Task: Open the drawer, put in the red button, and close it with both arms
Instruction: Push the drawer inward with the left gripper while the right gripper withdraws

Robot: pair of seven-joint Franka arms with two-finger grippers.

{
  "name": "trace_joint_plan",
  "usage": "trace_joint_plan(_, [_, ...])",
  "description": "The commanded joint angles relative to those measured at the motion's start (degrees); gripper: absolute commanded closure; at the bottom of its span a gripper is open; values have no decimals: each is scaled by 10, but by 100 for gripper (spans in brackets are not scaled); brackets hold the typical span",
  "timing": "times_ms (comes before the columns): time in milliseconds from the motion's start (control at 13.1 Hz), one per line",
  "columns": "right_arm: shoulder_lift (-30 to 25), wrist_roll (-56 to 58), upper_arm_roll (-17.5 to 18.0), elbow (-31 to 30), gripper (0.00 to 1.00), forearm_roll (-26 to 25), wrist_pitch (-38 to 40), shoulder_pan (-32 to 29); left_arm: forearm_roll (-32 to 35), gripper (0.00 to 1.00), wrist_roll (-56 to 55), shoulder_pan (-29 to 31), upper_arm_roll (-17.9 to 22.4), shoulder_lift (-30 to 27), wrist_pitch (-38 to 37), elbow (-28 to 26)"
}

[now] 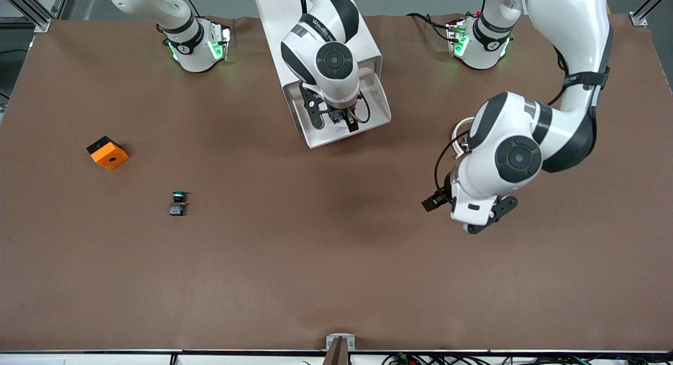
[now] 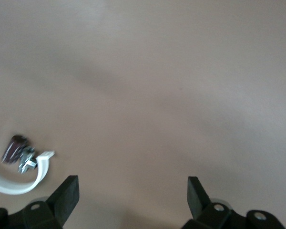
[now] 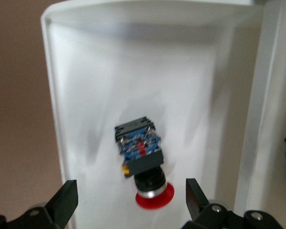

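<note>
The red button (image 3: 142, 157) lies on its side on the floor of the open white drawer (image 3: 52, 105), its red cap toward my right gripper. My right gripper (image 3: 131, 194) is open and hangs well above the button, with neither finger touching it. In the front view, the right gripper (image 1: 335, 118) is over the pulled-out drawer (image 1: 322, 139) of the white cabinet (image 1: 273, 23), and the arm hides the button. My left gripper (image 1: 469, 218) is open and empty over bare table toward the left arm's end; its wrist view (image 2: 133, 192) shows brown table and a white curved piece.
A green-capped button (image 1: 179, 202) and an orange box (image 1: 108, 153) sit on the brown table (image 1: 336, 260) toward the right arm's end, nearer the front camera than the cabinet. A white curved piece (image 2: 19, 183) shows in the left wrist view.
</note>
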State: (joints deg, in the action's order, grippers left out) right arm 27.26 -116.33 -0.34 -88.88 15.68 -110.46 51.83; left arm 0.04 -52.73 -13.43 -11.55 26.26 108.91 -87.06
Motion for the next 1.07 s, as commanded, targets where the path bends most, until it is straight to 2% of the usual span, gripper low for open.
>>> trace_joint_plan(0, [-13,-5,-9,43,0,11,37,-3,11,0,42,2,-27,-56,90,-116])
trace_joint_plan(229, [-48,4,-7,88,0,11,123,-45,10,0,39,-17,-51,-33,124,-123])
trace_joint_plan(305, [-69,43,-9,99,0,9,147,-53,10,0,34,-30,-52,-28,126,-123])
trace_joint_plan(610, [-151,271,-12,95,0,5,247,-119,11,0,29,-78,-53,-8,125,-128])
trace_joint_plan(839, [-207,506,-12,87,0,3,310,-209,3,0,25,-106,-54,20,125,-126])
trace_joint_plan(991, [-244,651,-12,60,0,2,325,-279,-5,0,10,-113,-65,29,119,-127])
